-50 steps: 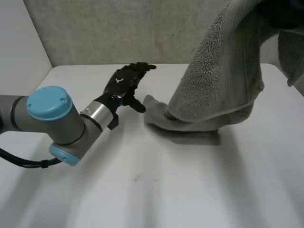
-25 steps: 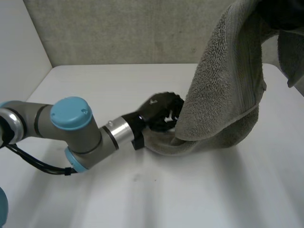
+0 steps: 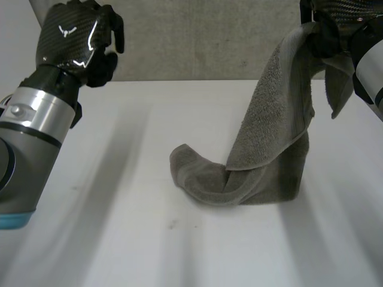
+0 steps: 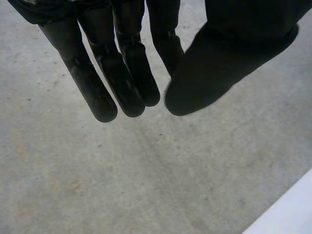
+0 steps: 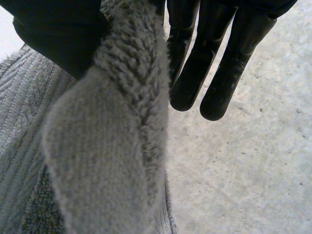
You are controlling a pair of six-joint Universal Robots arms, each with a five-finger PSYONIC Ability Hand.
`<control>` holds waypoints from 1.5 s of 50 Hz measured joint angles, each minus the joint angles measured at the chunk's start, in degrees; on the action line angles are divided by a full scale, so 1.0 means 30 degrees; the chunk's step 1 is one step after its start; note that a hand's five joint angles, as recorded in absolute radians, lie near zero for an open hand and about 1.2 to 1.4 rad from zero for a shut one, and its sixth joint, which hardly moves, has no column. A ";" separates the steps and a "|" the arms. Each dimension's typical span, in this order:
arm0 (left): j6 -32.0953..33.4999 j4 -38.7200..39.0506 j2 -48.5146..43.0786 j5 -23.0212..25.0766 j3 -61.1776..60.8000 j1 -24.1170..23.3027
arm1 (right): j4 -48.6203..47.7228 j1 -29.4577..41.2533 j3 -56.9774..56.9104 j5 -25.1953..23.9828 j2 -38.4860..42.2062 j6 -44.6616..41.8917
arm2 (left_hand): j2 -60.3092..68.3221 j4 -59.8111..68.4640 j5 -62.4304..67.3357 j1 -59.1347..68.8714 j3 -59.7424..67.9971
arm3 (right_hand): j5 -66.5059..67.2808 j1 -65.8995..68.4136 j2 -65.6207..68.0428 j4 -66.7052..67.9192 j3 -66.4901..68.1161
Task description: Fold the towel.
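White tabletop (image 3: 119, 239), grey wall behind. Nearest the camera: bare surface, left arm coming in at the left side. Mid-table: lower end of towel (image 3: 269, 137) resting in a curled heap, free end rolled toward the left arm's side. From there, rising steeply up and away to the right robot hand (image 3: 335, 24), held high at the far right. Pinched there at an upper edge between thumb and a finger, per the right wrist view; remaining fingers (image 5: 222, 92) straight, off the cloth. Long axis thus near upright, heap to pinch.

Left robot hand (image 3: 75, 42) raised high at the far left, well apart from the towel; fingers (image 4: 92, 92) loosely straight, thumb close by them, nothing held. Free lower end down and to the right of it. Judged the likely next grasp point, so a long reach back down.

Against half a second ago: left robot hand then low, at the towel's lower fold; now lifted clear. Heap slacker, more cloth down on the tabletop.
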 measured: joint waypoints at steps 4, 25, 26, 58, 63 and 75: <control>-0.0169 -0.0268 -0.0657 0.0842 -0.0340 -0.0240 | 0.0017 0.0204 0.0050 -0.0095 -0.0238 0.0100 | -1.0730 -1.0410 -1.0459 -1.0796 -1.0743 | 0.0000 0.0000 0.0000 0.0000 0.0000; -0.4042 -0.3037 -1.1460 0.6644 0.5938 -0.0893 | 0.1806 0.0814 -0.0099 -0.1266 -0.3367 0.0231 | -1.6758 -1.6755 -1.6820 -1.6684 -1.6738 | 0.0000 0.0000 0.0000 0.0000 0.0000; -0.5033 -0.3071 -1.2176 0.8197 0.6362 -0.1045 | 0.2121 0.0820 -0.0096 -0.1463 -0.3534 0.0391 | -1.6756 -1.6755 -1.6814 -1.6684 -1.6738 | 0.0000 0.0000 0.0000 0.0002 0.0000; -0.6993 -0.3683 -1.4307 0.9317 0.8258 -0.2234 | 0.2482 0.0516 -0.0234 -0.2130 -0.3786 0.0862 | 0.1463 0.1537 0.1213 0.0539 0.1477 | 0.0000 0.0089 -0.0002 0.0002 0.0000; -0.4918 -0.2830 -1.1707 0.3866 0.7939 -0.0811 | 0.2328 0.0503 -0.0228 -0.2078 -0.3499 0.0931 | 0.1756 0.1854 0.1477 0.0771 0.1799 | 0.0000 0.0089 -0.0002 0.0002 0.0000; 0.1624 -0.1227 -0.3872 0.0461 0.3030 0.0002 | 0.0871 0.0565 -0.0302 -0.1619 -0.0991 0.2834 | 0.1845 0.1947 0.1569 0.0772 0.1892 | 0.0000 0.0089 -0.0002 0.0002 0.0000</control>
